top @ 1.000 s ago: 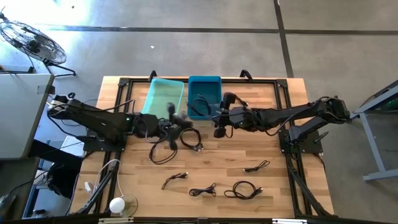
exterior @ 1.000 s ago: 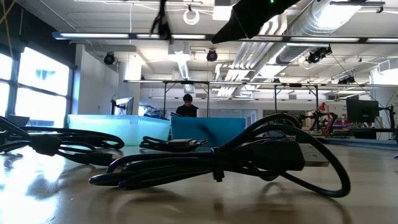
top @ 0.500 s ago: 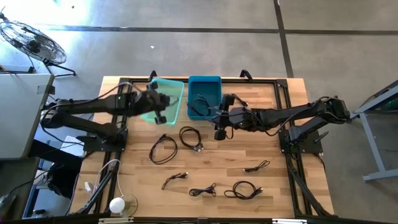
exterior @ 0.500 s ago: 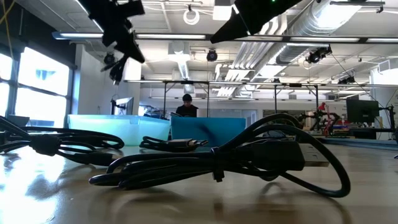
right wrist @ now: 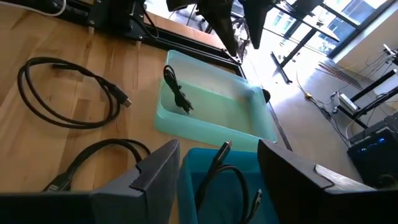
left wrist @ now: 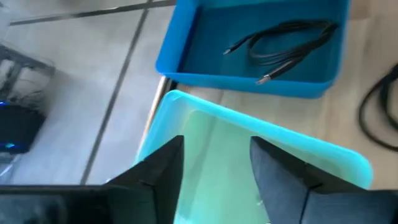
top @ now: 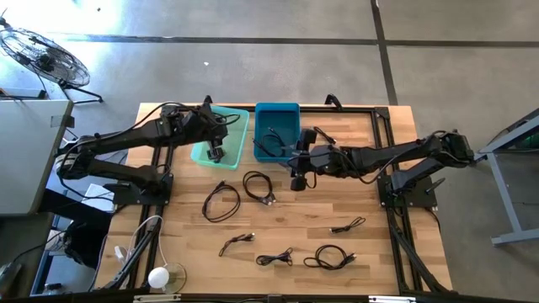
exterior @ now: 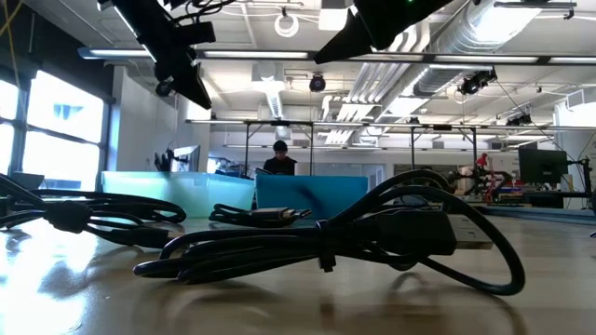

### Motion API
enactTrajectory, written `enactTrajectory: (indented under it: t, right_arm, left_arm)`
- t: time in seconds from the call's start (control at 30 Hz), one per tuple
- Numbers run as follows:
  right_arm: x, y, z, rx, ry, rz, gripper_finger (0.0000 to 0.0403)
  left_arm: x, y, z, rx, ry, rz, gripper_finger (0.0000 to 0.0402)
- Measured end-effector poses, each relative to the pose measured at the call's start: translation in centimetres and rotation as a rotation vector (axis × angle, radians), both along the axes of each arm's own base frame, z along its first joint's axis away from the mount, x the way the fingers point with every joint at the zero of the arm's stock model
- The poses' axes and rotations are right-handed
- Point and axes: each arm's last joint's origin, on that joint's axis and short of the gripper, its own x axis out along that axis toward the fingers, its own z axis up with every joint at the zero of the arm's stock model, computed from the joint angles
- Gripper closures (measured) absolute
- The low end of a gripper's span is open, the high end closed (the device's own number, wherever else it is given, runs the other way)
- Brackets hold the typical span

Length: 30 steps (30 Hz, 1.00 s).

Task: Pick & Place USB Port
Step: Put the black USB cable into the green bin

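Observation:
My left gripper [top: 221, 126] hangs open over the light teal bin [top: 237, 143] at the table's far side, with nothing between its fingers [left wrist: 163, 177]. A short black USB cable [right wrist: 177, 90] is inside that bin, below the gripper, also seen in the high view [top: 215, 152]. My right gripper [top: 296, 174] stands open above the table, just near of the blue bin [top: 286, 111]. That blue bin has another black cable [left wrist: 283, 43] on its floor.
Two coiled cables [top: 221, 202] [top: 258, 187] lie on the wood at mid-table. Several smaller cables lie toward the near edge [top: 237, 243] [top: 274, 257] [top: 330, 256] [top: 347, 225]. A person stands far behind the bins [exterior: 280, 158].
My left gripper has carried a black cable from mid-table down and toward the far edge, over the light teal bin. There it has opened and let go. The cable is now down inside the bin. My right gripper has kept still.

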Motion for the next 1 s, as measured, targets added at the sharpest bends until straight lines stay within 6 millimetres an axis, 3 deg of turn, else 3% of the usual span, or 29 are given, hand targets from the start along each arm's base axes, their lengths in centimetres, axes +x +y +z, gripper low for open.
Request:
enactTrajectory:
  t: [0.2, 0.4, 0.53, 0.63, 0.83, 1.0]
  right_arm:
    - [-0.1, 0.1, -0.4, 0.035, 0.035, 0.023, 0.0194]
    - [-0.9, 0.8, -1.9, 0.265, 0.186, 0.175, 0.0194]
    - [-1.5, 0.9, -2.7, 0.326, 0.268, 0.102, 0.0194]
    - [-2.1, 0.3, -3.1, 0.261, 0.309, -0.053, 0.0194]
    - [-3.8, -3.4, -3.8, 0.052, 0.412, -0.449, 0.0194]
    - [-5.4, -8.2, -4.4, 0.195, 0.484, -0.589, 0.0194]
  left_arm:
    - [0.0, -0.1, -0.1, -0.023, 0.003, -0.045, 0.0192]
    - [-0.4, -0.7, -0.7, -0.136, 0.056, -0.131, 0.0191]
    - [-0.5, -1.7, -1.2, -0.188, 0.108, -0.169, 0.0191]
    - [-0.3, -3.1, -1.4, -0.212, 0.129, -0.212, 0.019]
    - [0.5, -6.5, -1.3, -0.225, 0.118, -0.339, 0.019]
    - [0.6, -9.1, -1.3, -0.199, 0.126, -0.403, 0.019]
